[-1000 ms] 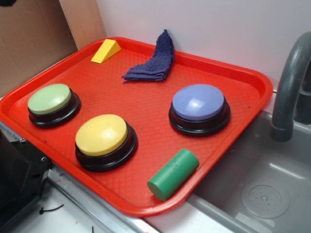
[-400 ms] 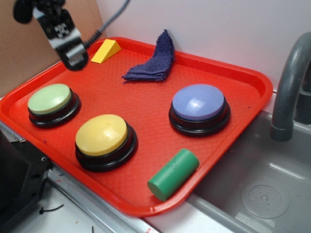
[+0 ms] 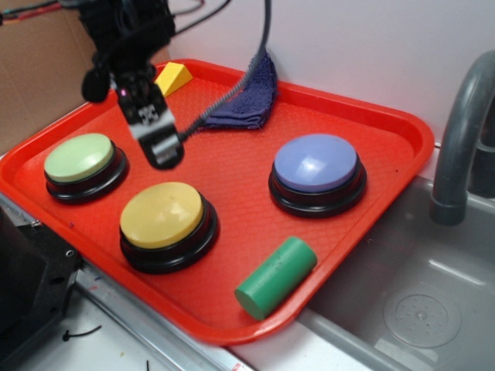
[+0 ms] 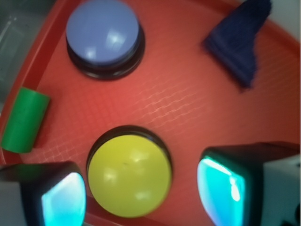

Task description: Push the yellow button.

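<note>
Yellow button (image 3: 162, 214) near the tray's (image 3: 402, 131) front edge sits unpressed; gripper (image 3: 158, 148) hangs above it, jaws spread, empty; descent and press remain.

In the exterior view the hand (image 3: 158, 147) covers part of the purple cloth (image 3: 247, 100) and yellow wedge (image 3: 175, 77) at 12 o'clock, the one clearly visible fingertip slightly blurred.

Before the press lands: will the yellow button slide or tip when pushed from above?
Probably neither. The yellow button sits on a black base wider than its dome, flat on the red tray, so tipping looks unlikely. The tray's textured surface should resist sliding. The dome is glossy and rounded, so an off-centre contact might skid; in the wrist view it lies between the open fingers, roughly centred.
</note>
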